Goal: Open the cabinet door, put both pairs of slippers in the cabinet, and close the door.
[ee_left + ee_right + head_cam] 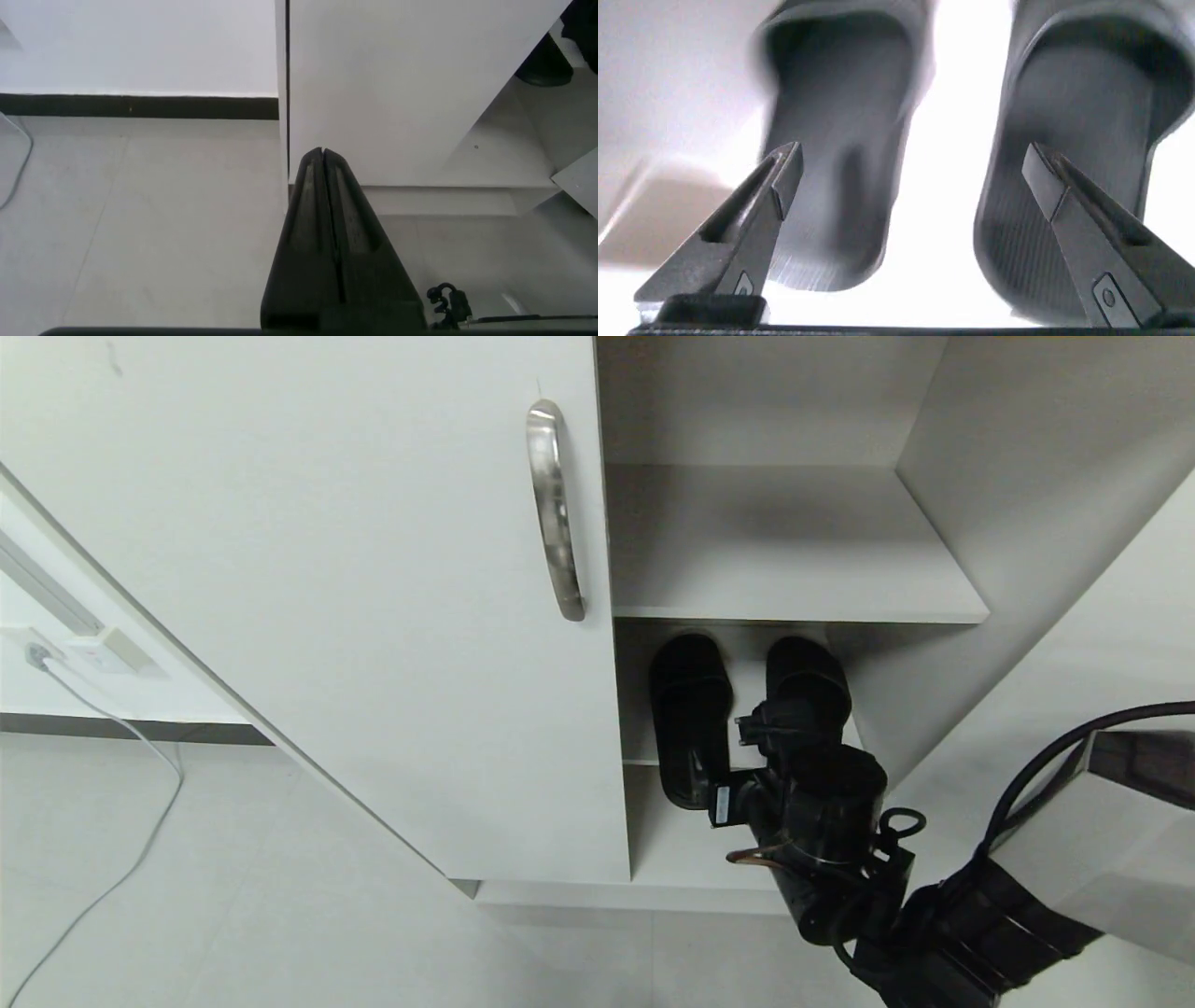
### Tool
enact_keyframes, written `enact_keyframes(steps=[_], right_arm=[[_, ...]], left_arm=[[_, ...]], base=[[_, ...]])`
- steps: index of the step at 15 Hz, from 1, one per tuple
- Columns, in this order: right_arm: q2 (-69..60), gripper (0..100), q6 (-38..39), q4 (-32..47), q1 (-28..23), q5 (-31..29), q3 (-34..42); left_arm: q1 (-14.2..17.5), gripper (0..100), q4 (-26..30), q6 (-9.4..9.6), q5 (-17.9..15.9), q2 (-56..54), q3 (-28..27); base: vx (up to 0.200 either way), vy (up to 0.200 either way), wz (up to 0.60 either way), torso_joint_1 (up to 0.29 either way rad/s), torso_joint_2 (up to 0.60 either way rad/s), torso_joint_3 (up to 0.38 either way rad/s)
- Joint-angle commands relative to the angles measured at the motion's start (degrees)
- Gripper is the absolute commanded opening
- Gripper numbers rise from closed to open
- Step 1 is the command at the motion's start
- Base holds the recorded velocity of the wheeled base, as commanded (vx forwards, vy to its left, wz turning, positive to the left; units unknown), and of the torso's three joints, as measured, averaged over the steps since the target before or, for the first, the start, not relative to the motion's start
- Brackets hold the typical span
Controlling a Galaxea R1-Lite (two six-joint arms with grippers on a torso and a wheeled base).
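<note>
Right jaws: spread wide, holding nothing. Black slippers (691,719), one pair: just ahead of the right jaws, one slipper beyond each jaw tip, side by side in the lower compartment of the cabinet (980,476), beneath the shelf (794,551). Left jaws: pressed together, empty, well apart from the slippers, pointing toward the cabinet's base above the floor (140,215).
</note>
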Motion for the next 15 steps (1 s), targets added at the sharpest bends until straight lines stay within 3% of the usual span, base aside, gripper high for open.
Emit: enact_keyframes(steps=[1,9,15], right_arm=[[-2.6,100,0.0,-0.7,1.7,-0.1,3.4],[-2.5,100,-0.1,-0.7,2.6,-0.1,3.2],[-2.5,100,-0.1,-0.7,2.6,-0.1,3.3]], left_arm=[[0.0,0,0.0,-0.02,0.0,0.1,0.0],[0.0,0,0.0,-0.02,-0.1,0.1,0.0],[0.0,0,0.0,0.07,-0.1,0.1,0.0]], base=[[-0.200,0.000,0.00,0.002,0.00,-0.002],[-0.200,0.000,0.00,0.001,0.01,0.002],[0.000,0.000,0.00,0.000,0.00,0.000]])
